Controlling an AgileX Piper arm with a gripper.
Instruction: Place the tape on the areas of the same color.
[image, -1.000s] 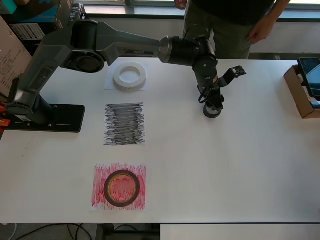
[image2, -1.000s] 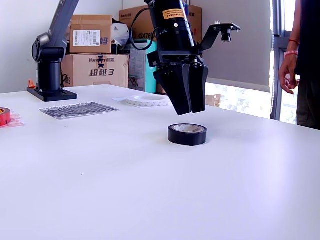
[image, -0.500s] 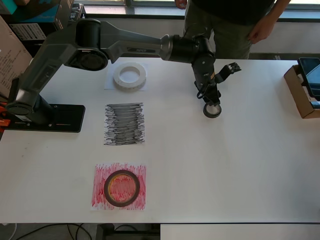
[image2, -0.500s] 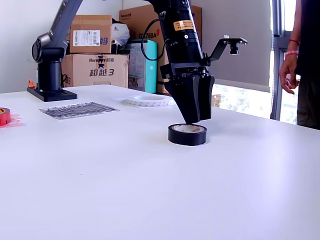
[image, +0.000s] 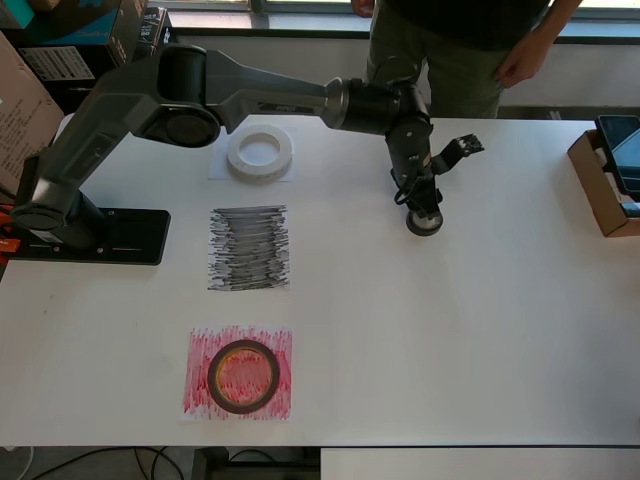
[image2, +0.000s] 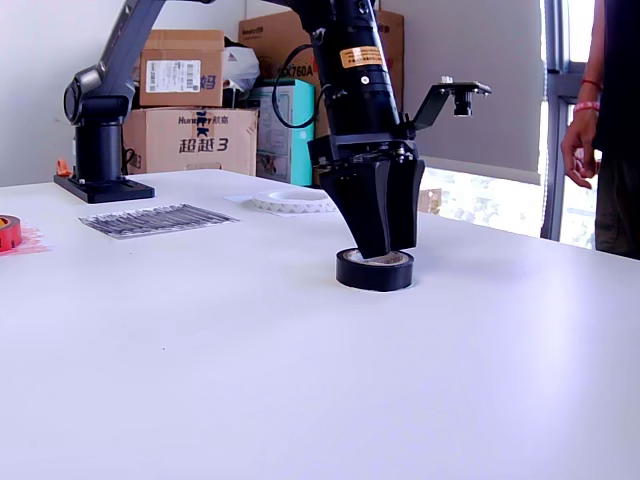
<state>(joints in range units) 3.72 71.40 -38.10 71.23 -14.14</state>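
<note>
The small black tape roll (image: 424, 226) (image2: 375, 272) lies flat on the bare table, right of the sheets in the overhead view. My gripper (image: 424, 212) (image2: 385, 250) points down at a slant with its tips at the roll's top. Its fingers stand a narrow gap apart, and I cannot tell whether they touch the roll. The white ring (image: 240, 155) (image2: 290, 203) rests on the white sheet (image: 218, 172). The black scribbled sheet (image: 249, 247) (image2: 157, 219) is bare. The red-brown ring (image: 211, 376) (image2: 8, 232) sits on the red scribbled sheet (image: 200, 400).
A person (image: 450, 50) stands at the table's far edge, close behind the gripper. An open cardboard box (image: 600, 190) sits at the overhead view's right edge. The arm's black base (image: 90, 235) stands left of the sheets. Cardboard boxes (image2: 190, 110) are stacked behind the table.
The gripper has come down from above the black roll until its tips reach the roll's top. The finger gap looks the same. The roll has not moved.
</note>
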